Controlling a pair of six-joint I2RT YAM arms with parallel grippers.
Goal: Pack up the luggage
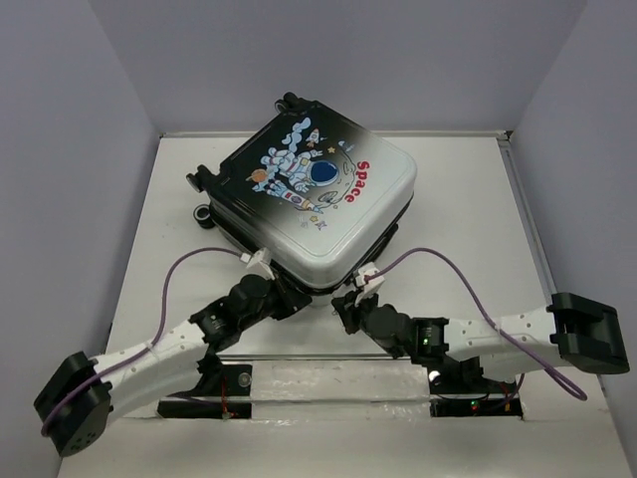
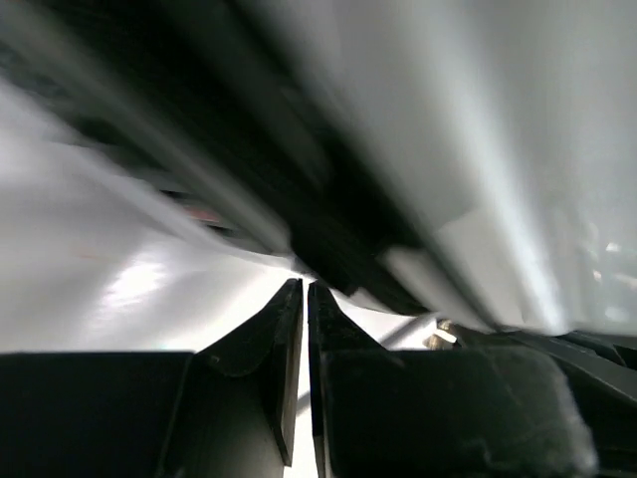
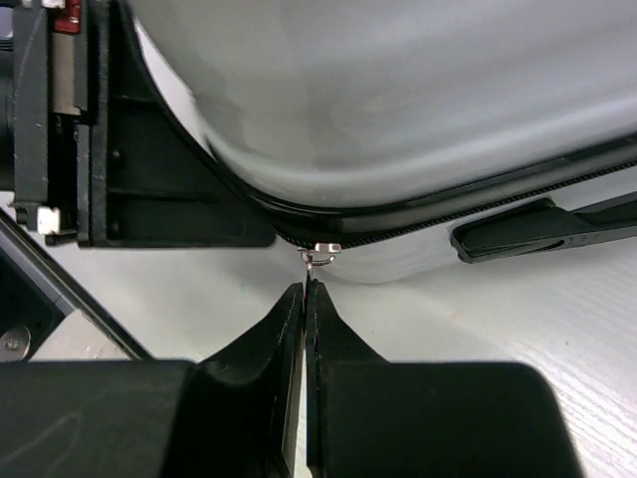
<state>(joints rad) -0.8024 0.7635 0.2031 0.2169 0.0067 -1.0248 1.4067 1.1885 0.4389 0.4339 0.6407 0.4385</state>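
The luggage [image 1: 318, 204] lies print-up at the middle of the desk [image 1: 468, 229]. The right tool [image 3: 304, 287] is pinched closed just under the zipper pull [image 3: 320, 251] — grip on it unclear. The left tool [image 2: 305, 284] is equally narrow at the blurred seam — contents indistinct.

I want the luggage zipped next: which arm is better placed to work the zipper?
Right. The right gripper, shut, has its tips at the zipper pull on the seam of the luggage. The left gripper faces a blurred shell edge, with no pull visible there.
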